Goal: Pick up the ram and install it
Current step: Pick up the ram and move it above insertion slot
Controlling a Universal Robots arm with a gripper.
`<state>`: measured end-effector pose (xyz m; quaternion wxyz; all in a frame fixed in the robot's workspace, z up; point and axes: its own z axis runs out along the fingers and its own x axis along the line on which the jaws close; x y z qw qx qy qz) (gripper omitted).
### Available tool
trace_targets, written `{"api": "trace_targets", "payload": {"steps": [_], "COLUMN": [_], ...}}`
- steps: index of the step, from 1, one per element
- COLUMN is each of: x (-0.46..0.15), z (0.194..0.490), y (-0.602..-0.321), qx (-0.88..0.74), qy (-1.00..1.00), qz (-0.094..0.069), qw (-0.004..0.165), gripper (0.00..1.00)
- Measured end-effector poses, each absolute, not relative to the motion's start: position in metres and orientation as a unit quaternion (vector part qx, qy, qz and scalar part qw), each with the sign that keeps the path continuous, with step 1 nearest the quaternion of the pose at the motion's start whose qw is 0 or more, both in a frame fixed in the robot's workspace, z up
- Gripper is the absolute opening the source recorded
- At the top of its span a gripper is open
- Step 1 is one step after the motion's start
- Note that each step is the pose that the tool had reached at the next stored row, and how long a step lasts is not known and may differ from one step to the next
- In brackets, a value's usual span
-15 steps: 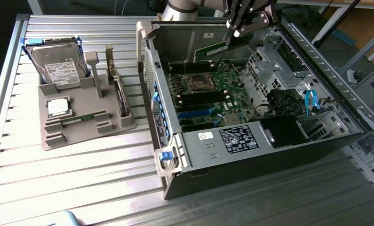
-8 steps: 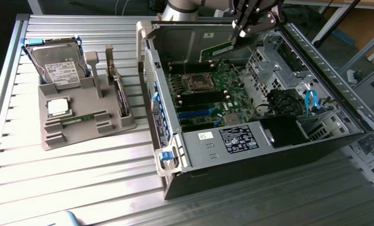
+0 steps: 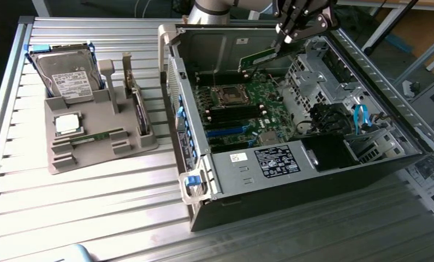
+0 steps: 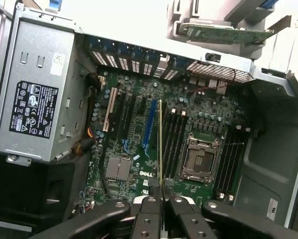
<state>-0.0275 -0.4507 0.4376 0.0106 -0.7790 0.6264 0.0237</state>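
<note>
The ram (image 3: pixel 257 58), a thin green board, hangs in the air inside the open computer case (image 3: pixel 202 180), above the motherboard (image 3: pixel 249 101). My gripper (image 3: pixel 278 48) is shut on the middle of its long upper edge. In the wrist view the ram (image 4: pixel 160 142) is seen edge-on as a thin line running out from between my shut fingertips, with the gripper (image 4: pixel 161 193) holding it. It hovers over the board beside the black memory slots (image 4: pixel 176 134), apart from them. The CPU socket (image 4: pixel 199 159) lies just past those slots.
A grey parts holder (image 3: pixel 93 150) on the slatted table carries a hard drive (image 3: pixel 67 76), a square silver CPU chip (image 3: pixel 67 123), an upright expansion card (image 3: pixel 136 106) and another green stick (image 3: pixel 94 137). The power supply (image 4: pixel 34 109) and drive cages (image 3: pixel 326 82) crowd the case.
</note>
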Motion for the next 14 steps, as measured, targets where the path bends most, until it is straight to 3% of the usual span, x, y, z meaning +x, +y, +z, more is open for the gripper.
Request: {"api": "trace_targets", "payload": {"steps": [14], "x": [-0.0260], "z": [0.4367], "y": [-0.4507], "qx": [-0.719], "qy": [0.694], "qz": [0.022], "qw": [0.012], "gripper": [0.12]}}
